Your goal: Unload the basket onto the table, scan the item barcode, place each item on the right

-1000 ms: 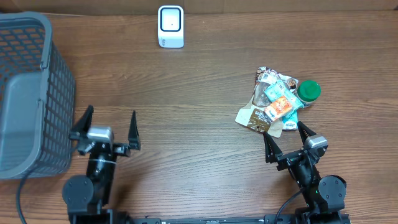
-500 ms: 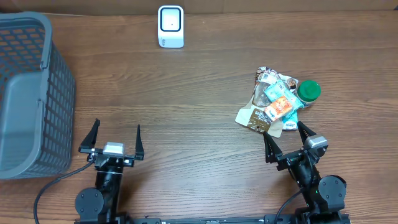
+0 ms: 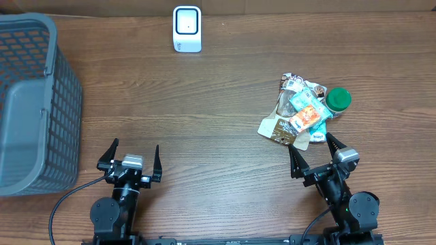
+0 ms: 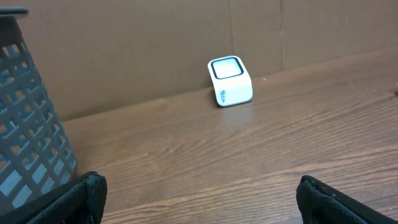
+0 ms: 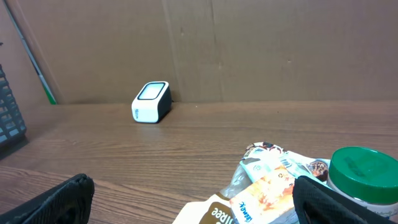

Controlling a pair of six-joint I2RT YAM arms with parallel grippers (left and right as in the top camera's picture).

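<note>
A white barcode scanner point(image 3: 187, 28) stands at the table's far edge, also seen in the left wrist view point(image 4: 230, 81) and the right wrist view point(image 5: 151, 102). A pile of items point(image 3: 303, 112) lies at the right: a brown pouch point(image 3: 278, 129), an orange snack pack point(image 5: 273, 190) and a green-lidded jar point(image 3: 338, 100). My right gripper point(image 3: 310, 143) is open just in front of the pile, holding nothing; its right finger overlaps the orange pack in the right wrist view. My left gripper point(image 3: 135, 145) is open over bare wood at the front left, far from the pile.
A grey mesh basket point(image 3: 34, 102) fills the left side of the table and shows at the left edge of the left wrist view point(image 4: 25, 124). A brown cardboard wall point(image 5: 249, 43) backs the table behind the scanner.
My left arm has shifted to the right and back toward the front edge, away from the basket, jaws still open. The right arm and the pile have not moved.
</note>
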